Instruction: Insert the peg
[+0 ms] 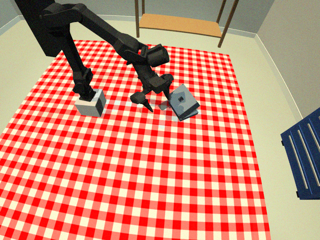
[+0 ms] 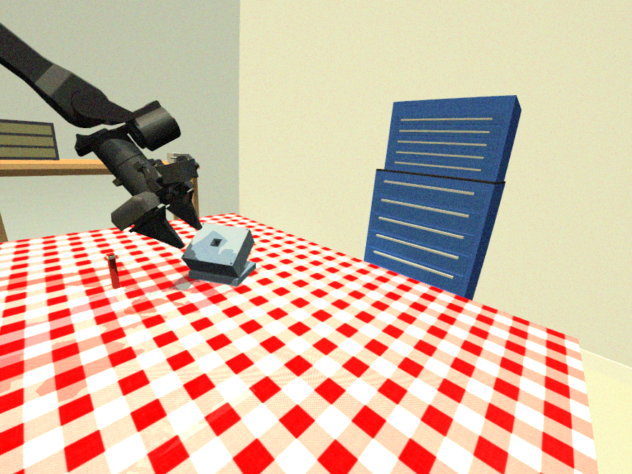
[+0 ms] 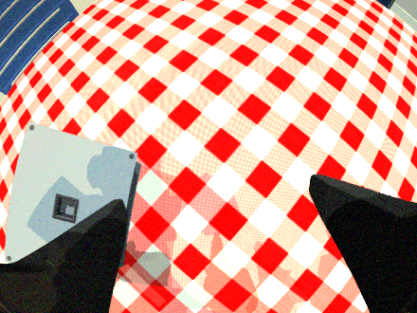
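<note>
The small red peg (image 2: pixel 112 270) stands upright on the checked cloth, left of the panel in the exterior view. The arm hides it in the top view, and the wrist view does not show it. The grey sloped panel (image 1: pixel 189 103) (image 2: pixel 232 250) (image 3: pixel 57 156) has a small square hole (image 1: pixel 180 98) (image 2: pixel 216 241) (image 3: pixel 64 208) in its face. My gripper (image 1: pixel 160 105) (image 2: pixel 186 235) (image 3: pixel 219 197) is open and empty. It points down low over the cloth, just beside the panel's left edge, to the right of the peg and farther back.
The arm's grey base block (image 1: pixel 90 106) stands on the cloth to the left. A blue drawer cabinet (image 1: pixel 302 154) (image 2: pixel 438 193) (image 3: pixel 26 11) stands beyond the table's right edge. A wooden table (image 1: pixel 180 24) (image 2: pixel 51 164) stands at the back.
</note>
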Available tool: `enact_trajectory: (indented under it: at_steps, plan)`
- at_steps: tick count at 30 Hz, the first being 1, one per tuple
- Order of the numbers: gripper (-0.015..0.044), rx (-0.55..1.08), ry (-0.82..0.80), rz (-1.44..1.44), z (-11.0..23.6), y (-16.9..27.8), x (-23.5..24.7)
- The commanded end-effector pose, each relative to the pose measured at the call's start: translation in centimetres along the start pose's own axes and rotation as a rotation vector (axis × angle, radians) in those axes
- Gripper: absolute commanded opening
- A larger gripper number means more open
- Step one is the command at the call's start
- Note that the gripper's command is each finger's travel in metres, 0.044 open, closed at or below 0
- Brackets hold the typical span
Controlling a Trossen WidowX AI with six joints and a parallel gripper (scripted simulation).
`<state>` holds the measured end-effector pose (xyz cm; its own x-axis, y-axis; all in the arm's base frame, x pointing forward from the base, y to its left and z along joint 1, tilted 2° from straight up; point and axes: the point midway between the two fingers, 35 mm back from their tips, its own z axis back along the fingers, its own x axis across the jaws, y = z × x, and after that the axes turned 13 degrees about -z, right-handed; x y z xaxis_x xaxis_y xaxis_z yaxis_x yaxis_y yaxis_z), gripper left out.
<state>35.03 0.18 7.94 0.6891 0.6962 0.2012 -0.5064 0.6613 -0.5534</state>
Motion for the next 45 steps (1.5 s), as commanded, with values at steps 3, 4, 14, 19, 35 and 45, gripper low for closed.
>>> enact_trajectory:
  at_steps: [3,4,14,19,35,45]
  plan:
    - [0.044,0.129,-0.022,0.167,0.6,3.7,1.7]
    - [0.044,0.147,-0.025,0.191,0.8,4.2,1.9]
    - [0.044,0.324,-0.053,0.423,2.5,9.5,3.2]
    - [0.044,0.41,-0.064,0.535,3.6,12.0,3.4]
    - [0.044,0.667,-0.089,0.871,7.4,18.6,3.0]
    - [0.044,0.667,-0.089,0.871,6.9,18.9,3.0]
